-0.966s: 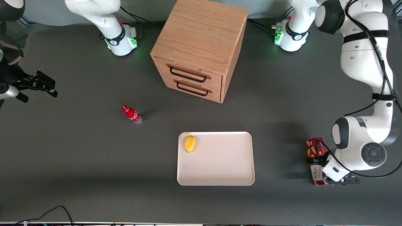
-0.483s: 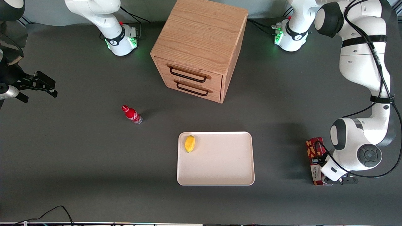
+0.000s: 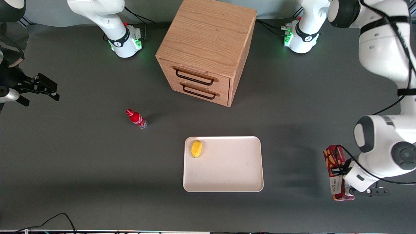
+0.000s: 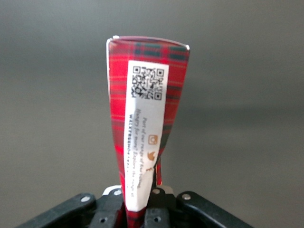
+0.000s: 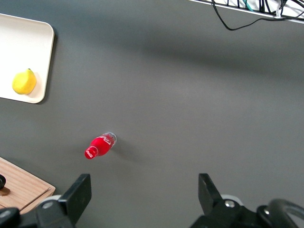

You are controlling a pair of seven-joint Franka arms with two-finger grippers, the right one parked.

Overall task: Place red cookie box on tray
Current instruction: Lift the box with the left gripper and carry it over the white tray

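The red cookie box (image 3: pixel 335 162), a slim red tartan carton with a white label, is held by my left gripper (image 3: pixel 342 171), off the table at the working arm's end. In the left wrist view the gripper (image 4: pixel 140 205) is shut on the box (image 4: pixel 145 118) near its middle, and the box sticks out away from the camera. The cream-white tray (image 3: pixel 234 169) lies flat on the table, well apart from the box toward the parked arm's end. It also shows in the right wrist view (image 5: pixel 19 38).
A yellow lemon (image 3: pixel 196 148) lies in a corner of the tray. A small red bottle (image 3: pixel 136 118) stands toward the parked arm's end. A wooden drawer cabinet (image 3: pixel 208 48) stands farther from the front camera than the tray.
The gripper has lifted the red cookie box off the table. Box and gripper have shifted a little farther from the tray and nearer the front camera.
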